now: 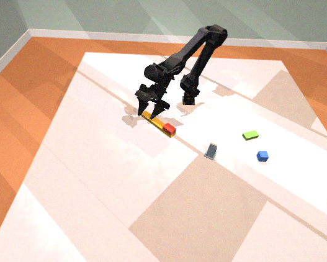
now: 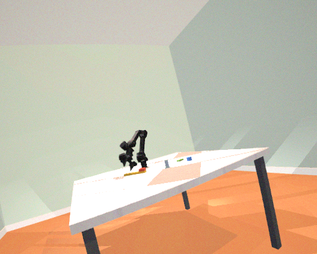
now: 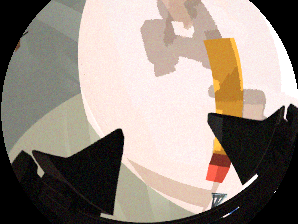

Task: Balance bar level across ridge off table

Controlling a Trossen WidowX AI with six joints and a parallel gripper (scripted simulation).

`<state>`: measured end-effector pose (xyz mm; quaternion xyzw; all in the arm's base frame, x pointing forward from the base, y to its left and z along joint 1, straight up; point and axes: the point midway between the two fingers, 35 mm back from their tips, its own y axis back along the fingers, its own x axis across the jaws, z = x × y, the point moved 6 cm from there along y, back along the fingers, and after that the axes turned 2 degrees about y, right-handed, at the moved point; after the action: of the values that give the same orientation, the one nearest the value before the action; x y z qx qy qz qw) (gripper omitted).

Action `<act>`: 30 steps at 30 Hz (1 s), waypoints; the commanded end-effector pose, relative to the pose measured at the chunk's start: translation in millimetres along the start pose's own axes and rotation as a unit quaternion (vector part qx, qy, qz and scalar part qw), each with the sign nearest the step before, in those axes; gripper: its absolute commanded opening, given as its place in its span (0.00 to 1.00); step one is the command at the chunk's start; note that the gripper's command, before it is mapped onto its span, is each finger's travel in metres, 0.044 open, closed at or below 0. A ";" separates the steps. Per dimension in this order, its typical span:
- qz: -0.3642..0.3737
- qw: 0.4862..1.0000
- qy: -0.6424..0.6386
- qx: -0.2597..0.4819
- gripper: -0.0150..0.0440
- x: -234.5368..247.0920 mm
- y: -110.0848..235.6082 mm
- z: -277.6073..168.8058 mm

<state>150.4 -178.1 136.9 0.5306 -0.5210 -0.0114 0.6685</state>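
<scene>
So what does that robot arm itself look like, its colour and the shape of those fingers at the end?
The slender jointed arm is matt black all over, built of boxy links with rounded joint housings. Its gripper ends in two dark fingers that taper like wedges to sharp points. No cables, stickers or markings can be made out on it; the finish looks uniformly dark in every view.

Bright, soft-grained pictures, table (image 1: 91, 174) glaring white with tan shadow patches, wrist view round, black-bordered, edges curved
</scene>
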 end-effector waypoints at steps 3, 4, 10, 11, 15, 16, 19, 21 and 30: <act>-0.012 1.000 0.000 0.000 0.80 1.7 0.2 -0.9; -0.020 1.000 0.000 -0.001 0.79 2.8 0.4 -1.5; -0.068 0.998 0.002 -0.003 0.79 9.2 2.2 -5.3; -0.076 0.997 0.003 -0.004 0.79 10.3 2.6 -6.0; -0.108 0.994 0.005 -0.006 0.79 14.4 4.5 -8.7; -0.116 0.993 0.006 -0.007 0.79 15.4 5.0 -9.4; -0.140 0.990 0.009 -0.009 0.79 18.4 6.8 -11.5; -0.156 0.988 0.011 -0.010 0.79 20.4 8.1 -13.0; -0.227 0.973 0.022 -0.017 0.79 29.2 15.6 -19.8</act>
<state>167.6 -175.2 165.0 0.6156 -0.3944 -0.1421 0.6673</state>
